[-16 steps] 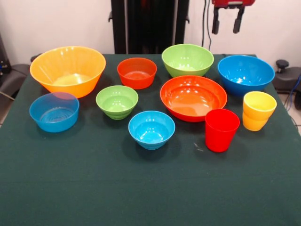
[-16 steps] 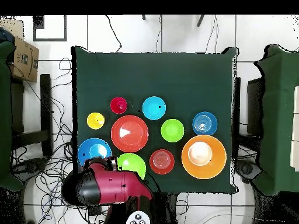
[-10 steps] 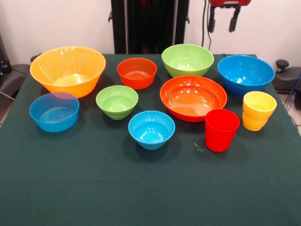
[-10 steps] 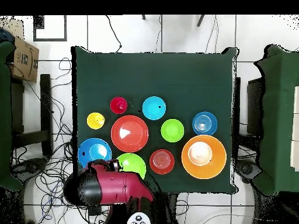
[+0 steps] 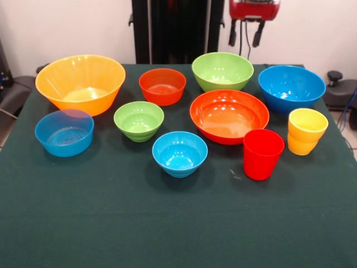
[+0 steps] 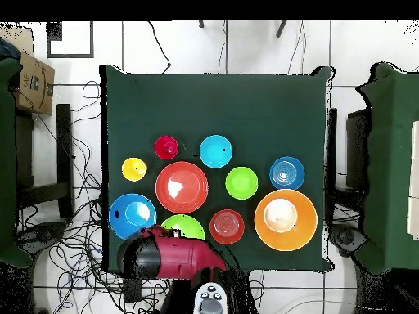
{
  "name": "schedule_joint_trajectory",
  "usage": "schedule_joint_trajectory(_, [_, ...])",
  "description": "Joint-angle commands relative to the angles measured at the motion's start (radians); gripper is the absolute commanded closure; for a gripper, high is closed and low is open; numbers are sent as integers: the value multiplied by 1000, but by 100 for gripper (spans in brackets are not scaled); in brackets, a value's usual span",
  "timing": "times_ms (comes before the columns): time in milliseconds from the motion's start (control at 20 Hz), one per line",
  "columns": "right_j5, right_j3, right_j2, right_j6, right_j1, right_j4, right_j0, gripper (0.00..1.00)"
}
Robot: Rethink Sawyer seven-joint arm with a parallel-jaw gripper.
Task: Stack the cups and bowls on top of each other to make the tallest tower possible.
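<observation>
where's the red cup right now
In the front view the red cup stands upright on the table's right side, just left of the yellow cup and in front of the big red-orange bowl.

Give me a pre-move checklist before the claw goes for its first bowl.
1. Claw empty and open, high above the table: ok.
2. All bowls and cups upright, none stacked: ok.
3. Large orange bowl, likely base, standing apart from the ribbed blue bowl: not ok.
4. Red cup and yellow cup not touching: ok.
5. Far green bowl below the claw with clear rim: ok.
6. Tower started: not ok.
</observation>
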Motion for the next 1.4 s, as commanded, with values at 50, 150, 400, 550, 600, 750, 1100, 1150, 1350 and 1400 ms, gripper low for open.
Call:
schedule_joint_trajectory(50, [-126, 1, 34, 149, 152, -36, -40, 0])
schedule_joint_trajectory(150, [-160, -1, 42, 145, 187, -44, -62, 0])
schedule_joint_trajectory(400, [-201, -3, 50, 113, 220, -78, -120, 0])
schedule_joint_trajectory(550, [-187, -30, 33, 99, 224, -93, -136, 0])
schedule_joint_trajectory(600, [-181, -33, 33, 95, 220, -98, -143, 0])
schedule_joint_trajectory(750, [-139, -50, 49, 70, 201, -112, -180, 0])
schedule_joint_trajectory(1100, [-146, -83, 51, 64, 226, -147, -204, 0])
schedule_joint_trajectory(1150, [-143, -92, 47, 64, 230, -148, -202, 0])
schedule_joint_trajectory(1350, [-169, -122, 53, 64, 275, -168, -217, 0])
schedule_joint_trajectory(1400, [-178, -128, 53, 64, 285, -173, -220, 0])
